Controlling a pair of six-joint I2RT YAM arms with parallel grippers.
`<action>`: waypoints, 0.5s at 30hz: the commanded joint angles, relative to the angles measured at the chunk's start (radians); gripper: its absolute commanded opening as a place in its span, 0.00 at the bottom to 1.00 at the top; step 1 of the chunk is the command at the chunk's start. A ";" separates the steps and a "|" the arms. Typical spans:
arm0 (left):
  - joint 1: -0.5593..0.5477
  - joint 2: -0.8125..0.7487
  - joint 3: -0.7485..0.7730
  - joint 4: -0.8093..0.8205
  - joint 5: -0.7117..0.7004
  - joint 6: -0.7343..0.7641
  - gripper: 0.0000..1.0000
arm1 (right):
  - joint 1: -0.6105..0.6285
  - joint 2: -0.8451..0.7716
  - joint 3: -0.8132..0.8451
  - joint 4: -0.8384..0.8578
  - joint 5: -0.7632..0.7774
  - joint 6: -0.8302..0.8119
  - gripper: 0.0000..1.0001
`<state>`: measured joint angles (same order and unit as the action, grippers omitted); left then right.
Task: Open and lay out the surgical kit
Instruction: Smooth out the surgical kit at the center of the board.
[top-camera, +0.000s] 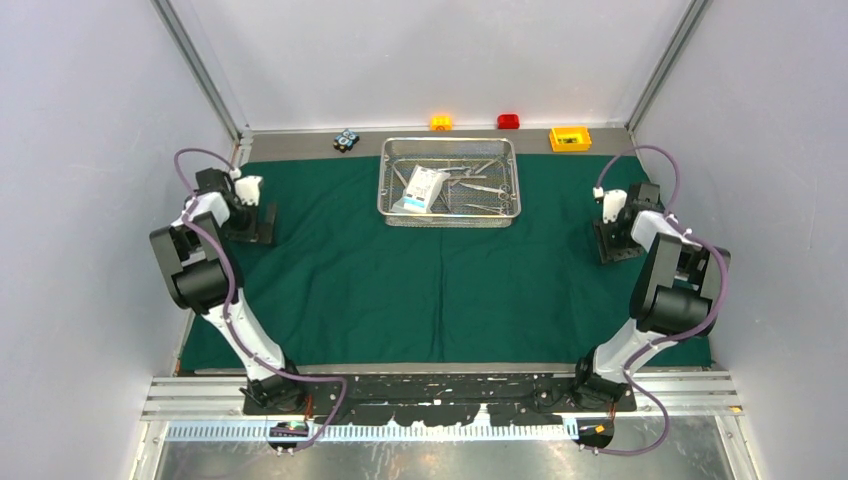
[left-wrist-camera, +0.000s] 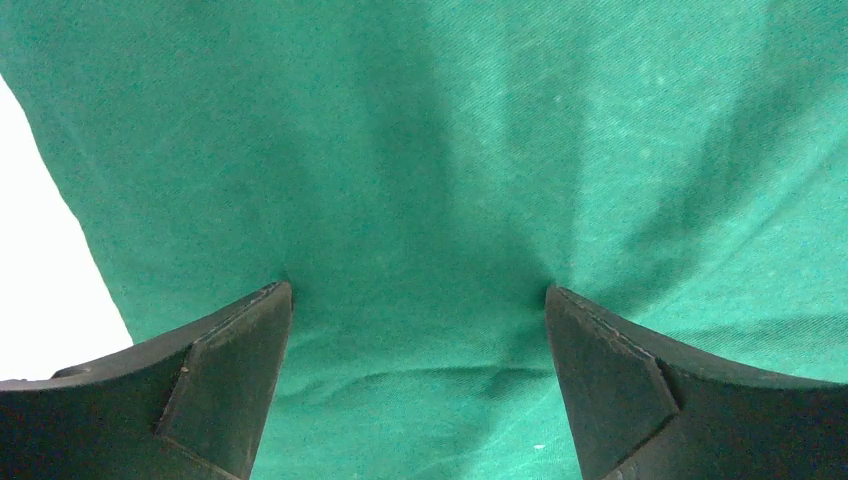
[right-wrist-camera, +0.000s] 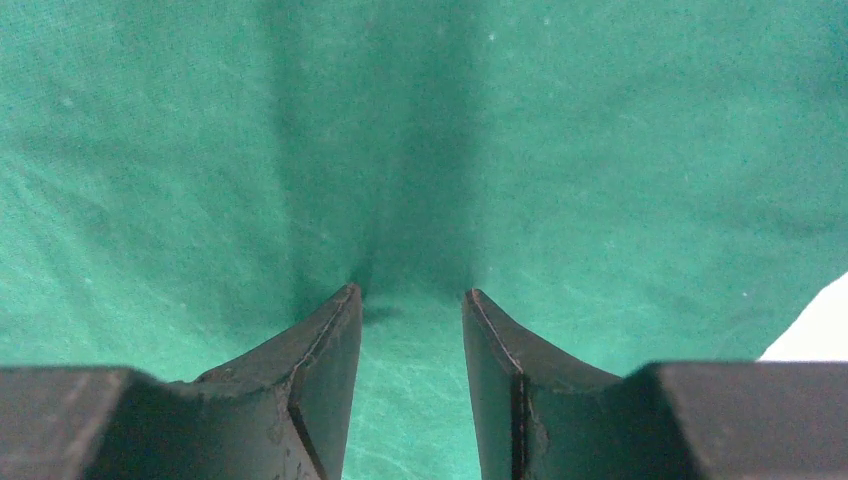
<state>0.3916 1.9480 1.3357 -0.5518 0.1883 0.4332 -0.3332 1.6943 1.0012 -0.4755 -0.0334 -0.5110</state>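
The dark green drape (top-camera: 400, 280) lies spread flat over the table. The steel wire-mesh tray (top-camera: 450, 212) stands on it at the back centre and holds the flat white pouch (top-camera: 424, 189) and slim silver instruments (top-camera: 480, 186). My left gripper (top-camera: 252, 226) is at the drape's left edge, with its jaws wide open and its tips down on the cloth (left-wrist-camera: 417, 288). My right gripper (top-camera: 616, 244) is at the drape's right edge. Its jaws stand a narrow gap apart, tips on the cloth (right-wrist-camera: 411, 290), with nothing between them.
Along the back edge behind the drape are a small yellow box (top-camera: 570, 138), a red block (top-camera: 508, 121), an orange block (top-camera: 441, 122) and a small dark object (top-camera: 346, 140). White walls close in both sides. Bare grey table shows behind the drape (left-wrist-camera: 40, 260) (right-wrist-camera: 815, 330).
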 joint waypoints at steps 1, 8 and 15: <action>0.048 -0.036 -0.078 0.031 -0.018 0.069 1.00 | -0.018 -0.053 -0.088 0.024 0.028 -0.051 0.47; 0.092 -0.092 -0.188 0.081 -0.069 0.128 1.00 | -0.026 -0.127 -0.180 0.026 0.030 -0.073 0.47; 0.146 -0.107 -0.236 0.111 -0.107 0.179 1.00 | -0.026 -0.169 -0.219 0.023 0.105 -0.096 0.47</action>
<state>0.4885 1.8206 1.1469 -0.4263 0.2016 0.5179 -0.3531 1.5444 0.8242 -0.3958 0.0097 -0.5751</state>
